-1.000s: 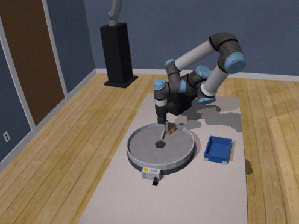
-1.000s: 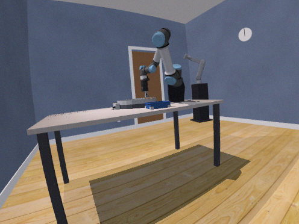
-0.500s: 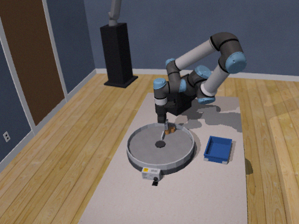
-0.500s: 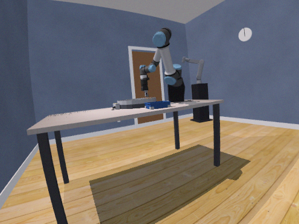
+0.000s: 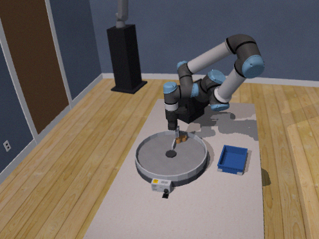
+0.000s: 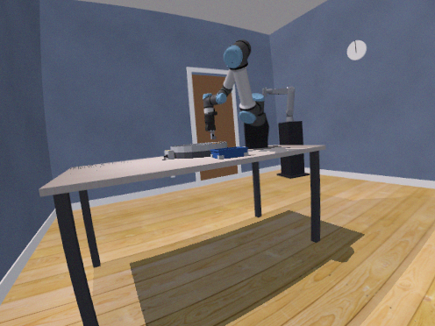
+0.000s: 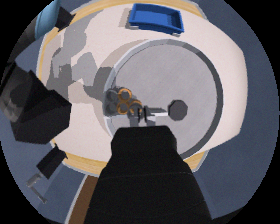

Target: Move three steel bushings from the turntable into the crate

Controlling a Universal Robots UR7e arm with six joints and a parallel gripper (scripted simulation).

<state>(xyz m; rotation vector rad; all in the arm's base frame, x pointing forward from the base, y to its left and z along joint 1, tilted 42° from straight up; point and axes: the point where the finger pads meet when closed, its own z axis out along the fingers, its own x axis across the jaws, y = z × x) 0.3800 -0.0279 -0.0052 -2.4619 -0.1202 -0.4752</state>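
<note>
The grey turntable [image 5: 151,164] [image 7: 195,75] stands mid-table. Several bushings sit close together on its robot side: orange-brown ones [image 5: 181,139] [image 7: 124,94] and dark grey rings [image 7: 111,105] beside them, in shadow in the wrist view. My gripper [image 5: 177,135] [image 6: 213,137] [image 7: 141,110] points down low over the turntable, right beside this group. Its fingers stand a little apart, shut on what looks like a grey steel bushing, small and mostly hidden by the fingers. The blue crate [image 5: 233,158] [image 6: 230,152] [image 7: 156,19] beside the turntable looks empty.
A raised rim [image 5: 138,163] surrounds the turntable, with a dark hub [image 5: 170,153] [image 7: 178,110] at its centre. A light bar [image 5: 173,144] [image 7: 160,114] lies between hub and fingers. A small control box [image 5: 161,185] stands at the front. Another arm stands on a black pedestal [image 5: 125,57] behind.
</note>
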